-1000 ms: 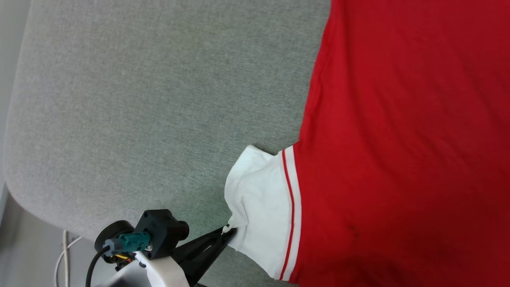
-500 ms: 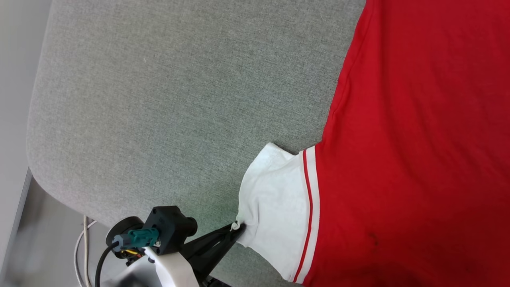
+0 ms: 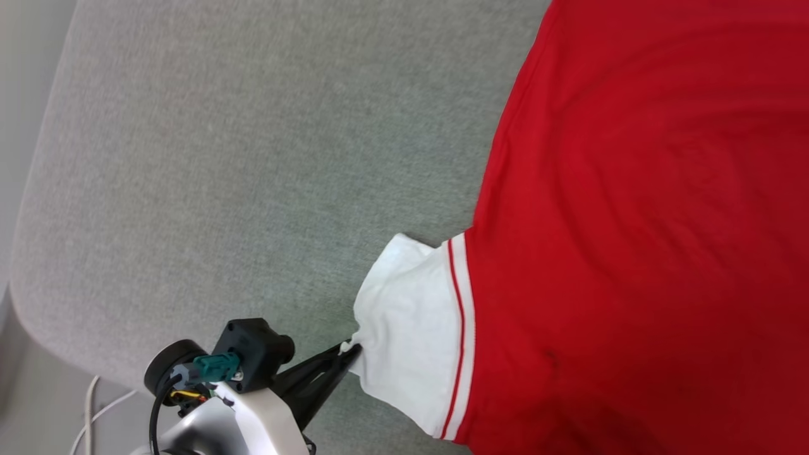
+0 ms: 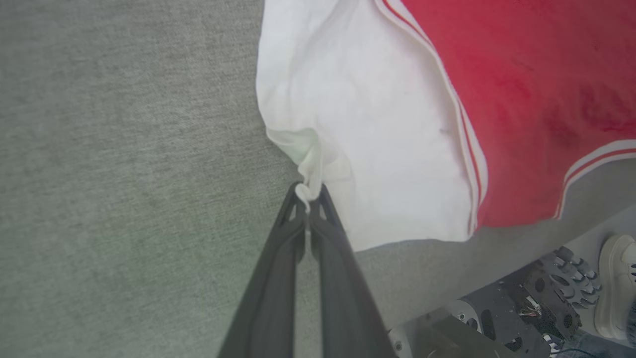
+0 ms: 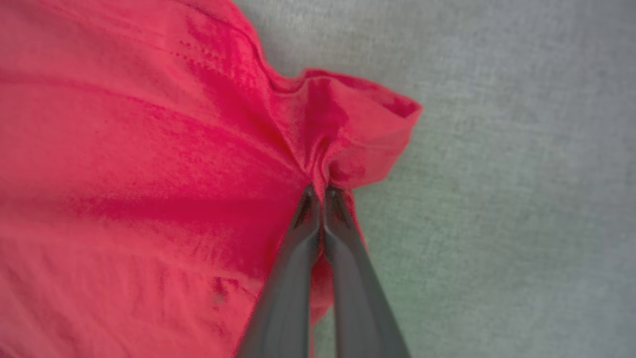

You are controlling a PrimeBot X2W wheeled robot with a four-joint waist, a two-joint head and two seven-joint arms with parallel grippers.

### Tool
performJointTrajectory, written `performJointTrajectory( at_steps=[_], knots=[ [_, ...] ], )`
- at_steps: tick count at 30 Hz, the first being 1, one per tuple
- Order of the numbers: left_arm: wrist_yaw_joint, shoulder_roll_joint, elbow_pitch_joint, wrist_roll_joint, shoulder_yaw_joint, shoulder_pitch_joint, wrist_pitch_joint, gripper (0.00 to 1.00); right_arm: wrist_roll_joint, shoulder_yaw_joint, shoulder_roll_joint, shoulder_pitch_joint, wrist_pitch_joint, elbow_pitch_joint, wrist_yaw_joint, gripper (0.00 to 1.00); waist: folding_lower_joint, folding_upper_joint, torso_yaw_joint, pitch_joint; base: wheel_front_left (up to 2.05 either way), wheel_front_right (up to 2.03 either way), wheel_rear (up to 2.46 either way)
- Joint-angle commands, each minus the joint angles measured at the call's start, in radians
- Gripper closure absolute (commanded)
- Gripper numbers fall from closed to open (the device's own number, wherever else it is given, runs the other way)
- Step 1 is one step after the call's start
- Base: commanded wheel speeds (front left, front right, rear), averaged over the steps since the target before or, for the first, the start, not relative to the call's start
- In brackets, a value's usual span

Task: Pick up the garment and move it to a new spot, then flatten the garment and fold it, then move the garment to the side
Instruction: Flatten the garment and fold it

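Both pincers closed: left pincer (image 4: pixel 309 193) nips the white sleeve edge, right pincer (image 5: pixel 320 191) a red hem corner of the shirt (image 3: pixel 632 221) spread on the counter (image 3: pixel 221 158). Such thin bites may slip under tension.

garment (image 3: pixel 632 221) mostly beyond the head view's edges (right wrist view blurry)

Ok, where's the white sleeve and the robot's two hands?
white sleeve (image 3: pixel 411 322), head view, left edge of the red cloth.
left hand (image 4: pixel 309 193), left wrist view, between fingertips pinching the sleeve.
right hand (image 5: pixel 322 191), right wrist view, between fingertips pinching red cloth (image 5: pixel 149 149).
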Motion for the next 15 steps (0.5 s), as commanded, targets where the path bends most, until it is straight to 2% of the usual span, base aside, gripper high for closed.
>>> performJointTrajectory(
  at_steps=[1, 15],
  knots=[
    [0.009, 0.006, 0.013, -0.002, 0.005, 0.011, 0.002, 1.00, 0.014, 0.000, 0.006, 0.086, -0.002, 0.019, 0.000, 1.00, 0.0000, 0.0000, -0.060, -0.071, 0.00, 0.00, 0.00],
    [0.078, 0.041, 0.055, -0.069, 0.069, 0.116, -0.014, 1.00, 0.174, 0.015, 0.061, 0.433, -0.100, -0.079, 0.000, 1.00, 0.0000, 0.0000, -0.254, -0.294, 0.00, 0.00, 0.00]
  ],
)
